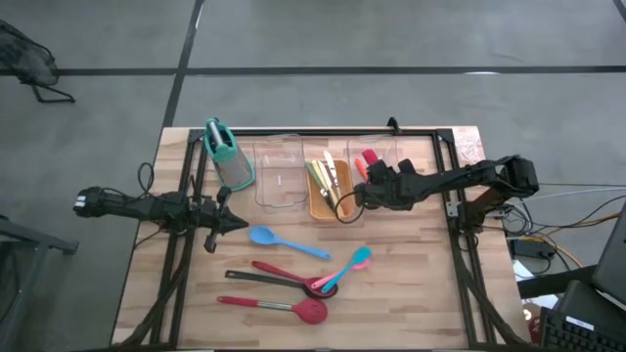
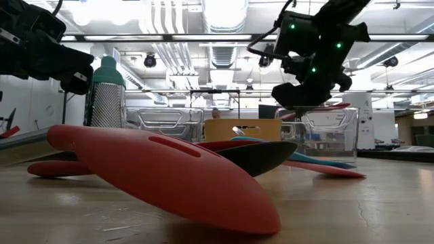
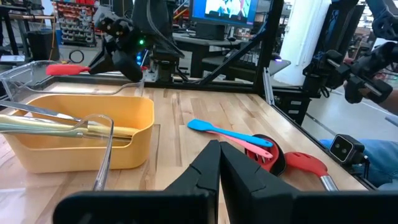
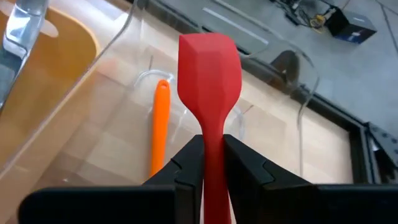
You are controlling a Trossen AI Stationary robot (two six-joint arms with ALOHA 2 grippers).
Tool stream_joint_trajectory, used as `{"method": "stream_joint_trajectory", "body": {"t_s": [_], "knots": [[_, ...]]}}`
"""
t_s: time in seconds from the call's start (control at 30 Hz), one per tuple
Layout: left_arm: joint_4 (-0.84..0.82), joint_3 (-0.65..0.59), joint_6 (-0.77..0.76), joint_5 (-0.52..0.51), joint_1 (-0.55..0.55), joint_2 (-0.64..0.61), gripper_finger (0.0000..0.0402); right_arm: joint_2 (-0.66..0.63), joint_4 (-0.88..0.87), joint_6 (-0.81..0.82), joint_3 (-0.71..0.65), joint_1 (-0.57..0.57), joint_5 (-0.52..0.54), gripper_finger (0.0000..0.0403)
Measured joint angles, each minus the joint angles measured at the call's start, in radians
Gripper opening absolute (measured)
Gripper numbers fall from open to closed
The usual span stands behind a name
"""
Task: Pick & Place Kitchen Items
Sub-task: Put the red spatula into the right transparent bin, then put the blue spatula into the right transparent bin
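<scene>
My right gripper (image 1: 372,181) is shut on a red spatula (image 4: 208,62) over the clear tray (image 1: 383,156) at the far right. An orange utensil (image 4: 160,124) lies inside that tray. The orange tray (image 1: 330,196) beside it holds several utensils. On the table's near half lie a blue spoon (image 1: 274,240), a pink and a teal small spoon (image 1: 354,260) and long red-headed spoons (image 1: 293,308). My left gripper (image 3: 219,168) is shut on nothing and waits level at the left, beside the blue spoon. My right gripper pinches the red spatula's narrow neck (image 4: 213,146), just behind its blade, between its two fingers. The fingers slant down from the table's right and lie along the spatula. The blade sticks out ahead of the fingertips, clear of the tray's floor.
A teal-and-grey box grater (image 1: 227,154) stands at the far left. A second clear tray (image 1: 279,176) sits between it and the orange tray. A black frame (image 1: 323,132) runs along the table's far edge. Bare wood lies at the near left and near right.
</scene>
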Motion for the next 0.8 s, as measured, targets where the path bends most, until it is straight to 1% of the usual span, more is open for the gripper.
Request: {"method": "stream_joint_trajectory", "body": {"t_s": [0.3, 0.6, 0.8], "knots": [[0.000, 0.000, 0.000, 0.000, 0.000, 0.000, 0.0012, 0.000, 0.044, -0.001, -0.023, 0.001, 0.002, 0.0075], [0.000, 0.000, 0.000, 0.000, 0.000, 0.000, 0.0012, -0.001, 0.050, -0.007, -0.024, 0.012, 0.005, 0.0111], [0.000, 0.000, 0.000, 0.000, 0.000, 0.000, 0.0012, -0.001, 0.067, -0.118, 0.008, 0.073, 0.005, 0.0134]]}}
